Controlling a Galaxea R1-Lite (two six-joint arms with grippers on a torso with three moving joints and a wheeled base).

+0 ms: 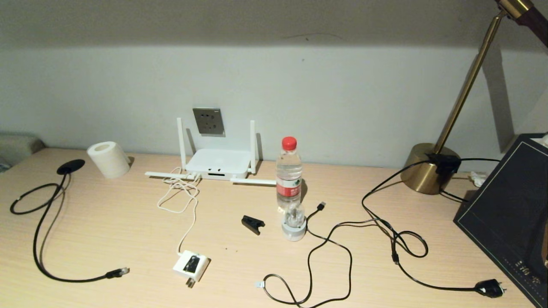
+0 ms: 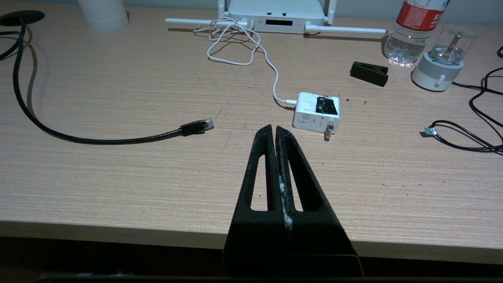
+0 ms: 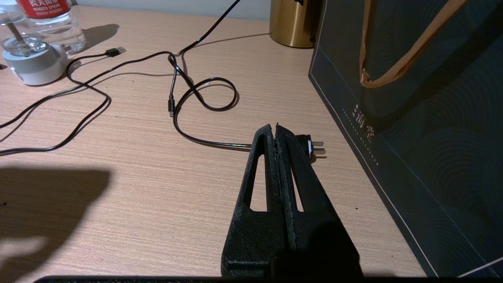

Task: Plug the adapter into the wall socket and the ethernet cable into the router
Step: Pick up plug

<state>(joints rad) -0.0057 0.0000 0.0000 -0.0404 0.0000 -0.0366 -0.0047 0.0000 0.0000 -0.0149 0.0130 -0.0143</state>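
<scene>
Both hands clenched, empty; small white cube adapter [image 2: 316, 114] lies just past my left hand [image 2: 274, 127], prongs facing back toward it.

- The router [image 1: 217, 163] sits on the desk [image 1: 128, 222] against the wall, below the socket [image 1: 208, 121].
- A white cord runs from it to the adapter [image 1: 191, 265], which lies unplugged near the front edge.
- The ethernet cable [image 1: 47, 239] curves across the left side, its plug end left of the adapter.
- A water bottle [image 1: 289, 173] stands right of the router.
- A brass lamp [image 1: 432, 167] stands far right, beside a dark bag [image 1: 505, 214].
</scene>
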